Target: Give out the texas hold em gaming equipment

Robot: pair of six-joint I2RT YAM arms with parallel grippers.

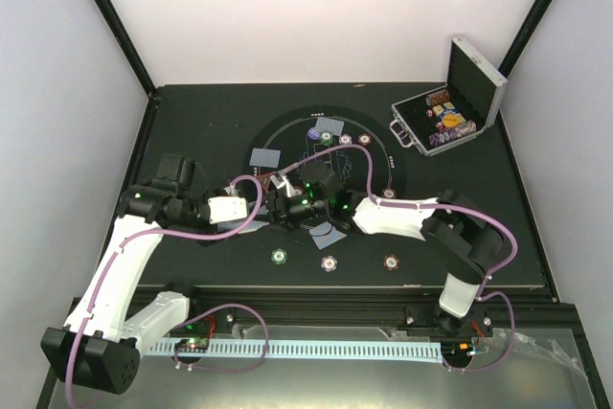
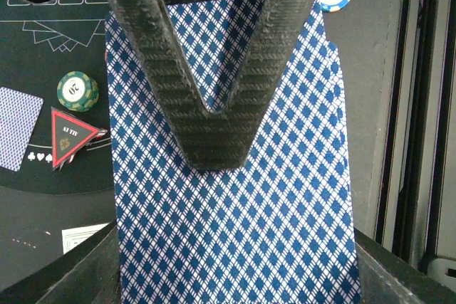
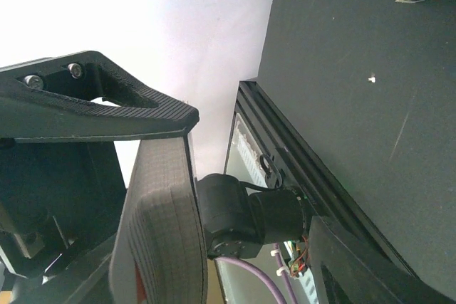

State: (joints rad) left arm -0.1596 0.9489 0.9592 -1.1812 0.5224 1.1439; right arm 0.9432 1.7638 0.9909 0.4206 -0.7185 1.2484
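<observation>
The left gripper is clamped on a blue-backed card above the mat, near a green chip and a red triangle; I cannot tell whether the right gripper is apart or together.

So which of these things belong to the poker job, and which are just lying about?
Job: blue-backed card in the left fingers, loose cards, chips, red triangle marker, black mat, silver case.
Lying about: none of these.
</observation>
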